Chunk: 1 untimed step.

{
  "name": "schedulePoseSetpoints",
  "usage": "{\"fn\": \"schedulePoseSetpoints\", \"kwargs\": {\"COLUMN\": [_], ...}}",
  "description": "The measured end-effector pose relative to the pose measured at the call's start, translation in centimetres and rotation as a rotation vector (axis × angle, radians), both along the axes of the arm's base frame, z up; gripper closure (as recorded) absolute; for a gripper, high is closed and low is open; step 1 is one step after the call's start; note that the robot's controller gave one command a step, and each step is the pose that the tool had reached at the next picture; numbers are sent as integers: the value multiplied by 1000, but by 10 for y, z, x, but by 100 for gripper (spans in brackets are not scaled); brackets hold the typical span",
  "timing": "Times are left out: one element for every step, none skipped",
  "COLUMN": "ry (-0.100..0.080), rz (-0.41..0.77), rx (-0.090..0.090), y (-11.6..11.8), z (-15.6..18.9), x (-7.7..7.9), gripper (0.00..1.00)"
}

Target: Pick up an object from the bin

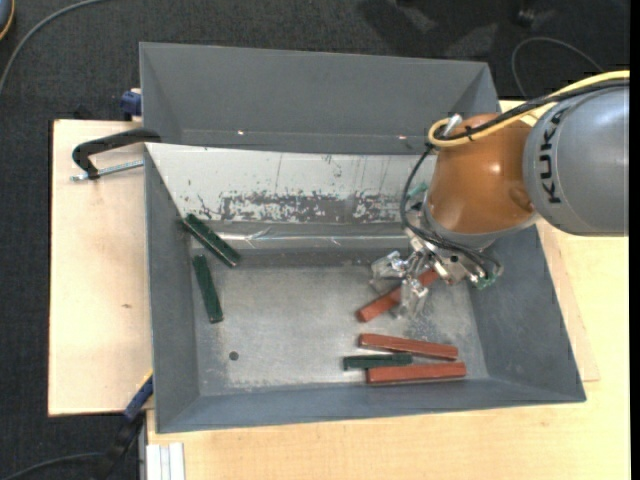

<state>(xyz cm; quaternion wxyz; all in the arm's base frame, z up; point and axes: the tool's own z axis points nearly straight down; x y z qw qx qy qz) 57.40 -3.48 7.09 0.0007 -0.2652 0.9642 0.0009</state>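
Observation:
My gripper [408, 290] hangs low over the right half of the bin, under the orange wrist cover. A short red flat stick [377, 309] runs slantwise between its metal fingers, one end poking out to the lower left and the other showing red at the upper right of the fingers. The fingers are open on either side of this stick. Just in front, near the bin's front wall, lie two longer red sticks [408, 345] [420, 372] with a short dark green stick [376, 362] between them.
Two dark green sticks lie at the left: one [210, 240] slanted against the back left corner, one [208, 289] flat on the floor below it. A small dark spot [233, 356] marks the floor at front left. The arm crosses the bin's right wall.

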Motion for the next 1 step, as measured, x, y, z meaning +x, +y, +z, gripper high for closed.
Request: {"fn": "schedulePoseSetpoints", "kwargs": {"ry": [-15], "rz": [-34], "rx": [-1], "y": [3], "z": [145], "x": [3], "gripper": [100]}}
